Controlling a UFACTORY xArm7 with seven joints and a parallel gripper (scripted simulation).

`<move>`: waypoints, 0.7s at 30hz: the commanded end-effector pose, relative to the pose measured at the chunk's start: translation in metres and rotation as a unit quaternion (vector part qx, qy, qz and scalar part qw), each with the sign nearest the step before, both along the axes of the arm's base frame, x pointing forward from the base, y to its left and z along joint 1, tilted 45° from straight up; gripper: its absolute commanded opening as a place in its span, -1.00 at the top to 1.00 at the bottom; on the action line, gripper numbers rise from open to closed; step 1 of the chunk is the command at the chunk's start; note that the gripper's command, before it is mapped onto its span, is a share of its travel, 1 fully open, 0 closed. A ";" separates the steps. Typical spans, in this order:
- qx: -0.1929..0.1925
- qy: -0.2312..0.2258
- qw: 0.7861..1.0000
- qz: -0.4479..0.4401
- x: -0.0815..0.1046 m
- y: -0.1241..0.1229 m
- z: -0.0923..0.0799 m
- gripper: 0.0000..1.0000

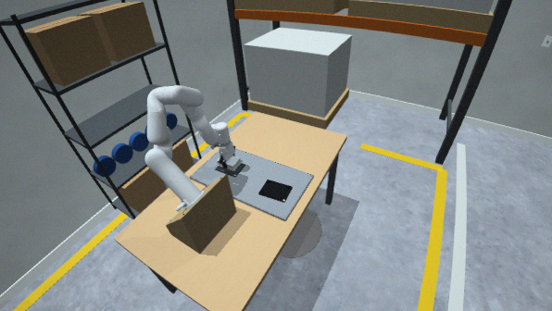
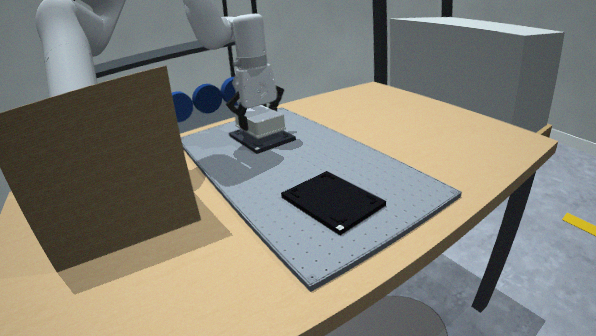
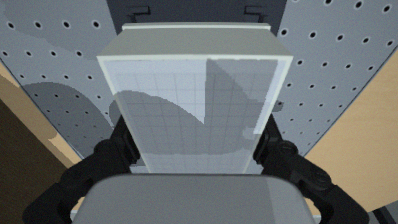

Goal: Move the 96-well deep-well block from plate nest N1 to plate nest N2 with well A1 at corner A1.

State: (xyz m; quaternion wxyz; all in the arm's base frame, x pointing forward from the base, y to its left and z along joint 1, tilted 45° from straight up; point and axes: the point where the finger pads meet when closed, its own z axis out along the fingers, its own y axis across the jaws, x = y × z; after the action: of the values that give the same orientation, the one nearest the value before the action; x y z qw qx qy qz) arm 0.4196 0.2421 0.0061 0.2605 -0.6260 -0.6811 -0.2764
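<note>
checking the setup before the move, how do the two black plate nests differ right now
Nest N1 has the deep-well block just above it, with the hand shut on the block; nest N2 carries nothing. N1 lies under the arm and mostly covered; N2 lies fully exposed, its white corner mark showing. Both are flat black plates on the perforated board.
</note>
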 end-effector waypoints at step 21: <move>0.000 -0.001 1.000 -0.001 0.002 -0.016 0.015 1.00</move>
State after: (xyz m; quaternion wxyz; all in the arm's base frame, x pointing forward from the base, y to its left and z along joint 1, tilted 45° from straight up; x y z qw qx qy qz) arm 0.4200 0.2290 0.0191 0.2602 -0.6261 -0.6811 -0.2764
